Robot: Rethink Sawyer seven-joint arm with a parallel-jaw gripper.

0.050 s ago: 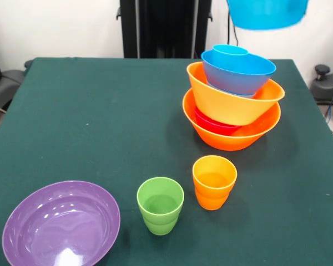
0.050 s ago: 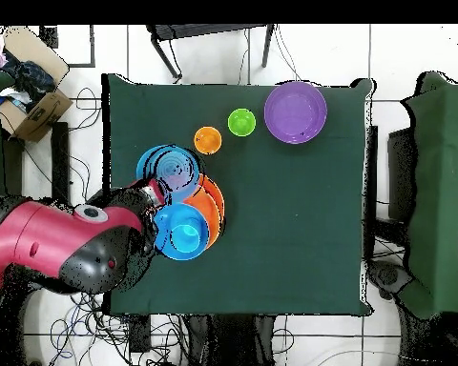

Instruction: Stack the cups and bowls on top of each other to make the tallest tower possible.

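Green counter [image 1: 100, 122]: tower [image 1: 233, 105] at right of front view, leaning, orange bowl base, red, orange, blue bowls and blue cup nested. Big blue bowl [image 1: 266, 13] aloft at top edge above it. Jaws hidden, can't tell state. Orange cup [image 1: 214, 180], green cup [image 1: 160, 204], purple bowl [image 1: 61, 224] lower frame, apart.

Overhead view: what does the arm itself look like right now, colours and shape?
The Sawyer arm is a bulky glossy red shell with rounded black joint sections and a small grey disc on one joint. It narrows to a black wrist near the bowls. The gripper itself cannot be made out.
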